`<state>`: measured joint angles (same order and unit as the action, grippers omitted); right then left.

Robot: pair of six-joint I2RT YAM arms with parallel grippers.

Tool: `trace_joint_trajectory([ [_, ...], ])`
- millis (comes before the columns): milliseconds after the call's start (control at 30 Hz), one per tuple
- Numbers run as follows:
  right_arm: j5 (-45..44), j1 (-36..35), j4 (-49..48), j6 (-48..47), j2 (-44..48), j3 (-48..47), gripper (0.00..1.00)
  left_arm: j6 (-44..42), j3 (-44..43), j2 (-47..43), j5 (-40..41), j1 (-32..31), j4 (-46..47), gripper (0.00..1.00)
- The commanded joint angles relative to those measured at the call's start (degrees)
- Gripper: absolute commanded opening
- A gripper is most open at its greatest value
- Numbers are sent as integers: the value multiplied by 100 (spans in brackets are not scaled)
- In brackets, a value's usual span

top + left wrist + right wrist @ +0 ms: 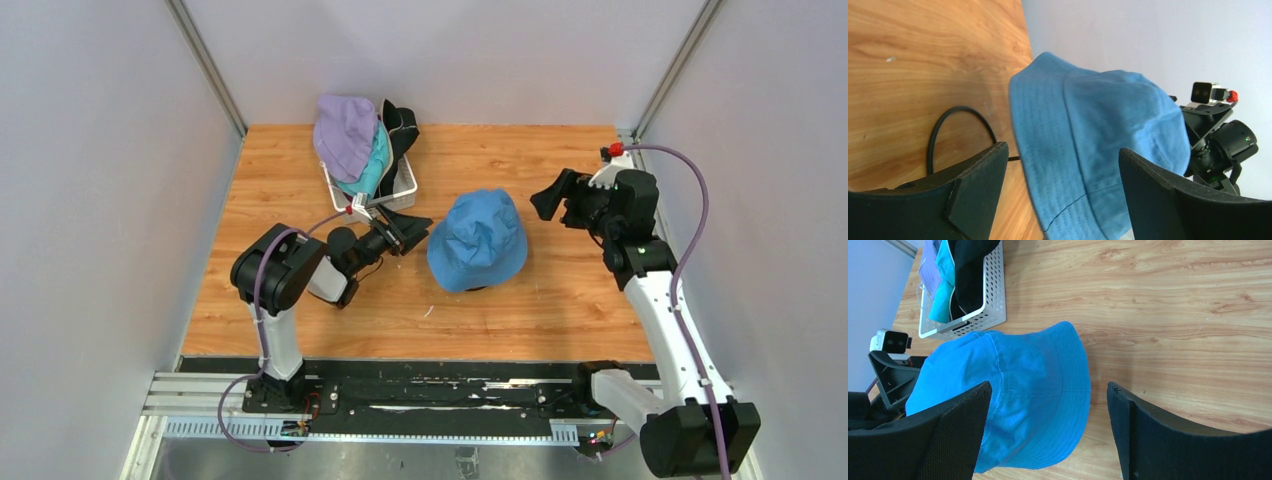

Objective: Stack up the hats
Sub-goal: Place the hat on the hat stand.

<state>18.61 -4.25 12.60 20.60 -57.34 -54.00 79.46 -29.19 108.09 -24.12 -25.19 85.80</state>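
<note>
The blue hat (pixel 478 240) sits near the middle of the wooden table (pixel 560 300), crown up and its brim spread around it. It tilts a little, and it stands alone, well apart from the other hats. In the left wrist view a black wire loop (pixel 955 125) hangs from the left gripper, above the wood.

The other visible hats are at the back left of the table, in and over a white lattice basket (pixel 405 185). The lavender hat (pixel 345 135) is on top and it partly covers the teal hat (pixel 375 165). The black hat (pixel 400 125) is on the right side of them and hangs partly over the rim of the basket.

The left gripper (pixel 410 232) is low over the table, just beside the left edge of the blue hat and in front of the basket. Its jaws stand wide apart and they point toward the hat. In its own camera the hat fills the space seen between the two fingers (pixel 978 185), but the top view shows a small gap, so nothing is gripped.

The right gripper (pixel 552 195) hangs higher, on the right side of the blue hat and apart from it. Its jaws also stand wide, with the table and much of the hat seen below between them, and it holds nothing.
</note>
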Motion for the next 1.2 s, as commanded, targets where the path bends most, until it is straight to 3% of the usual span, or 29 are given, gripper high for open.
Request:
trace_joint_trajectory([
  [0,-51,208,-34,31,-13,26,84,63,79,262,-259,31,287,85],
  [333,-5,464,-21,186,26,397,84,86,5,444,-370,-69,297,83],
  [600,36,620,4,207,163,673,84,222,-305,658,-268,-428,296,68],
  [700,94,636,6,248,240,819,84,228,-299,695,-185,-460,292,52],
  [833,159,646,-3,313,342,1037,84,236,-200,671,-92,-460,296,19],
  [900,209,645,1,324,368,1140,84,224,-126,645,-15,-460,296,10],
  [1000,396,645,-1,343,388,1270,82,180,-21,589,79,-461,296,2],
  [1167,1006,649,-175,506,195,1490,81,151,45,503,139,-465,292,0],
])
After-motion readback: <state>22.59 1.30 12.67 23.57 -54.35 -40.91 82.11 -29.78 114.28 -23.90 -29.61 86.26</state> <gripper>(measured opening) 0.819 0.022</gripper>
